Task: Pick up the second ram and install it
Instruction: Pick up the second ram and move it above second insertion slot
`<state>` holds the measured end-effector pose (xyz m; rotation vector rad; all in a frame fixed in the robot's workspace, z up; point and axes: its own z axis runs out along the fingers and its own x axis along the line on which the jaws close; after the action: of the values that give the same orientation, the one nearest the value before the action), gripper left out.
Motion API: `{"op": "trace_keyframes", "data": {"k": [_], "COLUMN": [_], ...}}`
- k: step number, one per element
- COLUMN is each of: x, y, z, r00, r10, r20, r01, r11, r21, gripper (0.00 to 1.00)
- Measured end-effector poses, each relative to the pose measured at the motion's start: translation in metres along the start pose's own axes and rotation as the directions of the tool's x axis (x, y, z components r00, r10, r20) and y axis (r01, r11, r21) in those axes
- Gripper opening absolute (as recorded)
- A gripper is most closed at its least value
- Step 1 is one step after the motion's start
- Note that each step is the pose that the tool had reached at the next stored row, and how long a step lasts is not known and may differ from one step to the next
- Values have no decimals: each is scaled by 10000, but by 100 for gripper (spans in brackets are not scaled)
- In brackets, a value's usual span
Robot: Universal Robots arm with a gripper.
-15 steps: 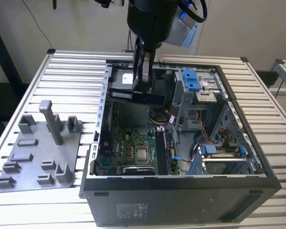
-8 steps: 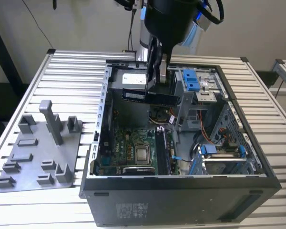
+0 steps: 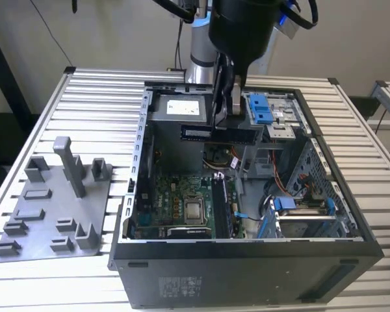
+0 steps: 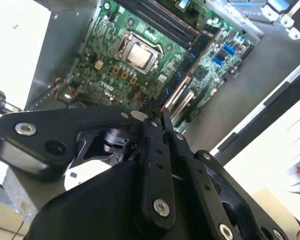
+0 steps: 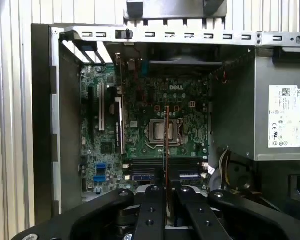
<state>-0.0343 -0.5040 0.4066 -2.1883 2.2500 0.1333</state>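
The second ram (image 3: 244, 135), a long, thin, flat blackish memory stick, is hanging level above the green motherboard (image 3: 182, 188) inside the open black metal computer case (image 3: 247, 273), the black gripper (image 3: 224, 118) pinching it between its 2 fingers.

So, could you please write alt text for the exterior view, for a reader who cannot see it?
A robot gripper holds a long dark memory stick level over an open computer case, whose green motherboard is exposed. The case lies on a slatted table, and a gray holder plate rests beside it at the exterior view's left.
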Motion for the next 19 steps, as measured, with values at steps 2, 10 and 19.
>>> {"op": "trace_keyframes", "data": {"k": [2,10,19], "x": [0,-9,-48], "y": [-19,-331,-390], "z": [4,-10,-13], "r00": [10000,10000,10000], "r10": [-6,-7,-8], "r20": [4,5,1], "r01": [6,7,8], "r11": [9999,9999,9999], "r21": [122,123,121], "gripper": [14,14,14]}}
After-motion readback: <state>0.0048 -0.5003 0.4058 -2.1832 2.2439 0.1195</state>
